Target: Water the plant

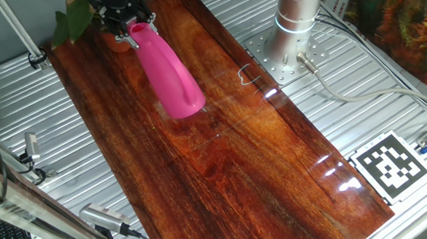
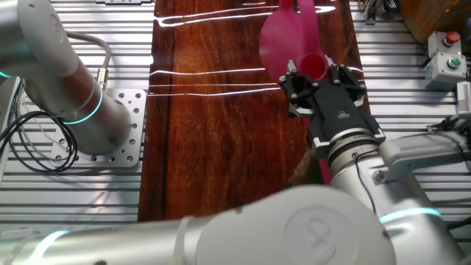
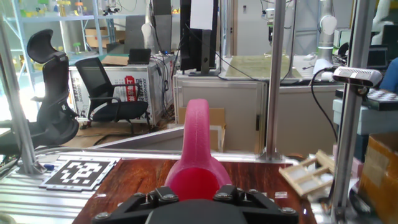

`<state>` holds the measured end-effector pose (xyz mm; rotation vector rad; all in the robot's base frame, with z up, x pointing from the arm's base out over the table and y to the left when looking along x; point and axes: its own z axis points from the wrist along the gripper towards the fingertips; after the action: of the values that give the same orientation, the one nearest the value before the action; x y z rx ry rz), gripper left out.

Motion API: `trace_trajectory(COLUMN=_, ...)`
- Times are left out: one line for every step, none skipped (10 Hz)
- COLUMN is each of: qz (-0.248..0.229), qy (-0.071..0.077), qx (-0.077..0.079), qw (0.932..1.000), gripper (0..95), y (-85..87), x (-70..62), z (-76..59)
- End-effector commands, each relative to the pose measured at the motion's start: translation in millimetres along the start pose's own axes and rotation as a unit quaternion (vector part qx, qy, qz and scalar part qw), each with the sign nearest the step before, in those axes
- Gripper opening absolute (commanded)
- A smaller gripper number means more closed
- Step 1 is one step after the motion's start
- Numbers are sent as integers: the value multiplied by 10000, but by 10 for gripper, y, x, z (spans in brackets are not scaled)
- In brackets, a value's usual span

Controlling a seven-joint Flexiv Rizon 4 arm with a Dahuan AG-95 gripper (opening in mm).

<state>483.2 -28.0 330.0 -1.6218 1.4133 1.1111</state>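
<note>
The pink watering can (image 1: pixel 168 71) hangs tilted above the wooden board, its body toward the board's middle. My gripper (image 1: pixel 123 18) is shut on its upper end at the far left corner. In the other fixed view the gripper (image 2: pixel 324 79) clamps the can (image 2: pixel 289 35). In the hand view the can (image 3: pixel 198 155) stretches away from my black fingers (image 3: pixel 155 200), its long pink part pointing up and forward. The plant's dark-green leaves (image 1: pixel 73 17) show just left of the gripper, partly cut off by the frame's top edge.
The wooden board (image 1: pixel 232 156) lies on ribbed metal table. The arm's base (image 1: pixel 299 13) stands right of the board. A flat orange-and-green printed picture (image 1: pixel 408 20) is at the far right. A marker tag (image 1: pixel 390 165) lies by the board's near right corner. Cables and clamps lie left.
</note>
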Motion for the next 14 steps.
trace_trajectory(qz=156, qy=318, qx=7, qw=9994, gripper=0, y=7, x=0, z=4)
trace_trajectory(qz=188, qy=466, qx=16, qw=9987, gripper=0, y=7, x=0, z=5)
trace_trajectory(qz=206, qy=509, qx=4, qw=9985, gripper=0, y=7, x=1, z=6)
trace_trajectory(qz=210, qy=599, qx=7, qw=9980, gripper=0, y=10, x=6, z=7)
trace_trajectory(qz=225, qy=614, qx=8, qw=9979, gripper=0, y=9, x=17, z=11)
trace_trajectory(qz=223, qy=620, qx=-3, qw=9978, gripper=0, y=10, x=20, z=12)
trace_trajectory(qz=278, qy=697, qx=-9, qw=9972, gripper=0, y=16, x=24, z=15)
trace_trajectory(qz=330, qy=766, qx=4, qw=9965, gripper=0, y=22, x=27, z=18)
trace_trajectory(qz=377, qy=876, qx=14, qw=9954, gripper=0, y=26, x=30, z=21)
trace_trajectory(qz=425, qy=1003, qx=25, qw=9941, gripper=0, y=31, x=31, z=23)
trace_trajectory(qz=476, qy=1203, qx=39, qw=9916, gripper=0, y=37, x=41, z=28)
trace_trajectory(qz=537, qy=1372, qx=48, qw=9891, gripper=0, y=40, x=63, z=33)
trace_trajectory(qz=611, qy=1535, qx=52, qw=9862, gripper=0, y=43, x=86, z=40)
trace_trajectory(qz=631, qy=1634, qx=42, qw=9845, gripper=0, y=44, x=99, z=44)
